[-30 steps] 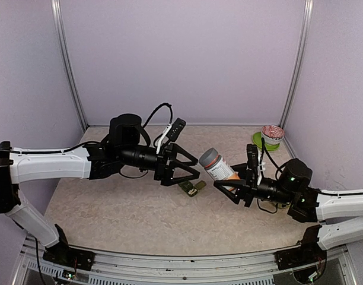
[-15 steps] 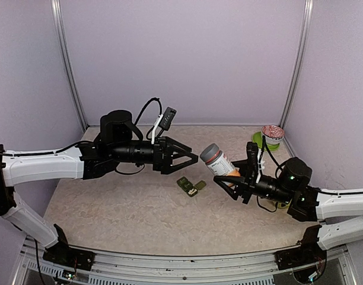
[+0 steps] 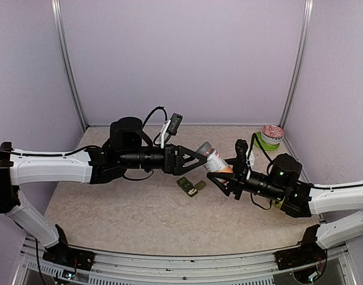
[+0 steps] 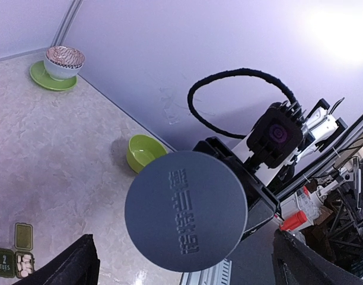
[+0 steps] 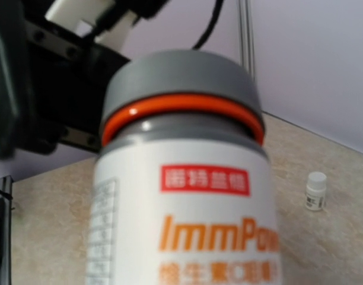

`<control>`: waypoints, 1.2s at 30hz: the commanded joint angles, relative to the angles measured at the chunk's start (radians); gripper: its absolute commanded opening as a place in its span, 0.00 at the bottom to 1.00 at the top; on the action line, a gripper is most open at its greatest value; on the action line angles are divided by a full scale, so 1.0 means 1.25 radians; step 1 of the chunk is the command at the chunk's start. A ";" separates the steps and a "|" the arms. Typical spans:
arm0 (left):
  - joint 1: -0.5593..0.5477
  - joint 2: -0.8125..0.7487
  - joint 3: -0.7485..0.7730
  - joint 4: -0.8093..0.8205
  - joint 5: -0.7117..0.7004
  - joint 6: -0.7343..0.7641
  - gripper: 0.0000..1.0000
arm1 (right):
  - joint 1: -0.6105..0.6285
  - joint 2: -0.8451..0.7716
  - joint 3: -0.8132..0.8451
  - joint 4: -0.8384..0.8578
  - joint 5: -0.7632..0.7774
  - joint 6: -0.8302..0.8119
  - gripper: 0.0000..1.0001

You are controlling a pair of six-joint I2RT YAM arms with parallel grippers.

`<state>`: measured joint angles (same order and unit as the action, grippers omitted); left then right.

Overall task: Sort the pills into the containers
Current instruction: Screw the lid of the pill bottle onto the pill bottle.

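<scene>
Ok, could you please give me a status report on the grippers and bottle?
Left gripper open at grey cap. Right gripper shut on tilted pill bottle. Nothing in the way.

Table (image 3: pixel 110 208) bears pill organizer (image 3: pixel 190 187); green saucer (image 4: pixel 51 85); perhaps a vial (image 5: pixel 316 191).

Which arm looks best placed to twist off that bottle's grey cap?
Probably left: the left gripper, open, faces the grey cap, while the right gripper is occupied holding the bottle.
</scene>
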<state>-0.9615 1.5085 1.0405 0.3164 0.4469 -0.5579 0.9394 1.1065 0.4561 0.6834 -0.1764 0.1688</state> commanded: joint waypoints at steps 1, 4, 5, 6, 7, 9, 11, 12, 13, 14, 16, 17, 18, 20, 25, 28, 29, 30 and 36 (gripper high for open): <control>-0.006 -0.005 0.026 0.035 -0.018 -0.012 0.99 | -0.004 0.014 0.029 0.007 0.020 -0.003 0.00; -0.009 -0.001 0.028 0.037 -0.014 -0.012 0.99 | -0.004 0.025 0.033 0.003 0.024 -0.004 0.00; -0.010 -0.001 0.028 0.037 -0.013 -0.012 0.99 | -0.003 0.030 0.034 0.002 0.025 -0.004 0.00; -0.011 0.001 0.029 0.038 -0.011 -0.012 0.99 | -0.004 0.033 0.036 0.001 0.023 -0.004 0.00; -0.012 0.003 0.030 0.036 -0.009 -0.013 0.99 | -0.003 0.036 0.037 0.002 0.023 -0.004 0.00; -0.012 0.003 0.029 0.037 -0.010 -0.010 0.99 | -0.004 0.043 0.039 -0.001 0.022 -0.004 0.00; -0.012 0.000 0.028 0.040 -0.011 -0.010 0.99 | -0.003 0.050 0.040 -0.003 0.021 -0.004 0.00; -0.013 0.000 0.028 0.040 -0.011 -0.010 0.99 | -0.003 0.055 0.041 -0.003 0.021 -0.004 0.00; -0.013 -0.001 0.028 0.040 -0.012 -0.009 0.99 | -0.004 0.060 0.041 -0.004 0.019 -0.004 0.00; -0.014 -0.001 0.029 0.041 -0.012 -0.008 0.99 | -0.004 0.064 0.042 -0.004 0.015 -0.002 0.00; -0.014 -0.001 0.029 0.041 -0.011 -0.008 0.99 | -0.003 0.077 0.044 -0.001 0.004 0.002 0.00; -0.015 0.001 0.029 0.041 -0.012 -0.007 0.99 | -0.003 0.083 0.046 0.000 -0.001 0.004 0.00; -0.015 0.002 0.029 0.040 -0.011 -0.008 0.99 | -0.004 0.089 0.047 0.003 -0.007 0.006 0.00; -0.015 0.004 0.030 0.041 -0.011 -0.006 0.99 | -0.003 0.101 0.050 0.006 -0.019 0.011 0.00; -0.016 0.002 0.028 0.042 -0.012 -0.006 0.99 | -0.003 0.122 0.056 0.008 -0.039 0.021 0.00; -0.018 0.001 0.029 0.043 -0.011 -0.006 0.99 | -0.003 0.131 0.056 0.011 -0.042 0.024 0.00; -0.020 0.002 0.029 0.045 -0.011 -0.006 0.99 | -0.002 0.135 0.057 0.014 -0.045 0.024 0.00; -0.020 0.002 0.028 0.048 -0.009 -0.009 0.99 | -0.003 0.140 0.058 0.017 -0.048 0.027 0.00; -0.026 0.003 0.026 0.068 -0.003 -0.014 0.99 | 0.003 0.171 0.075 0.023 -0.065 0.031 0.00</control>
<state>-0.9680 1.5124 1.0439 0.3214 0.3931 -0.5728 0.9398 1.2854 0.5156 0.7174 -0.2527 0.1886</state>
